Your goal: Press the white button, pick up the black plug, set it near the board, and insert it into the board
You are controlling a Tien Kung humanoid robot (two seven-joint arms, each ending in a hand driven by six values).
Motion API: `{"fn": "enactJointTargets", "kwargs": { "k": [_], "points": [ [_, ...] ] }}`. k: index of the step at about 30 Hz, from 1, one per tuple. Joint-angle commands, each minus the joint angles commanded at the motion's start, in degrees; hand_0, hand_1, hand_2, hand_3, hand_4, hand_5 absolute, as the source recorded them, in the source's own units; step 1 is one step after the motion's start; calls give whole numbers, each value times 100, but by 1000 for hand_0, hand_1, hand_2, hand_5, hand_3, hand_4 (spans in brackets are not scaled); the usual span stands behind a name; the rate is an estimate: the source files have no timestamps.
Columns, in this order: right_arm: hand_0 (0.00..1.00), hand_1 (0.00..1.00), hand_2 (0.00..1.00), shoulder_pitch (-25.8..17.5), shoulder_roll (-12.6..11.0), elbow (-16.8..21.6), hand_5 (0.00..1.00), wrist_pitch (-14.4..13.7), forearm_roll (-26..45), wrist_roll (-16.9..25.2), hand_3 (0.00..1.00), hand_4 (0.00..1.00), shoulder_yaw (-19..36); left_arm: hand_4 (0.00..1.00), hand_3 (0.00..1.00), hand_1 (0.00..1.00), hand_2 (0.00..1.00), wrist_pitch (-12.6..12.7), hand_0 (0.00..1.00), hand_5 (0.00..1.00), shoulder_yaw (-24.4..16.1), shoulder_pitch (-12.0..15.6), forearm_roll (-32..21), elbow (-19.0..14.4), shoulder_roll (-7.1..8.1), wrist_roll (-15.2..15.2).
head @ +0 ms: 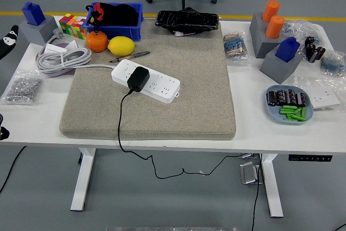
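A white power strip (159,85) lies slanted on a beige mat (189,68) at the table's middle left. A black plug (138,78) sits in the strip near its left end. The plug's black cable (120,120) runs down over the mat and off the table's near edge. The strip's button is too small to make out. Only a black part of my left arm (5,41) shows at the picture's left edge, far from the strip. My right arm is out of view.
At the back left are a coiled grey cable (62,58), an orange (97,41), a lemon (121,45), a pen (130,56) and a blue bin (116,22). At the right are grey blocks with orange and blue pegs (270,31) and a blue plate of parts (289,105).
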Motion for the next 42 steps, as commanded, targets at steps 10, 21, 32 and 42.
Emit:
{"fn": "enactJointTargets", "kwargs": {
  "k": [10, 21, 32, 42],
  "points": [
    [749, 620, 591, 11, 4, -1, 365, 18, -11, -8, 595, 662, 17, 774, 779, 819, 782, -3, 883, 287, 0, -3, 3, -16, -13, 0],
    [750, 621, 593, 38, -25, -20, 365, 23, -20, -9, 595, 662, 44, 773, 772, 819, 781, -2, 883, 287, -3, -13, 6, -8, -5, -1],
    [750, 621, 595, 45, -32, -61, 365, 37, -40, -21, 595, 663, 48, 773, 770, 819, 781, -3, 884, 287, -19, 13, 14, -10, -24, 2],
    [751, 622, 595, 52, -47, -84, 366, 39, -46, -21, 595, 663, 33, 773, 770, 819, 781, 6, 884, 287, -35, 34, 11, -14, -6, -9]
  ]
}}
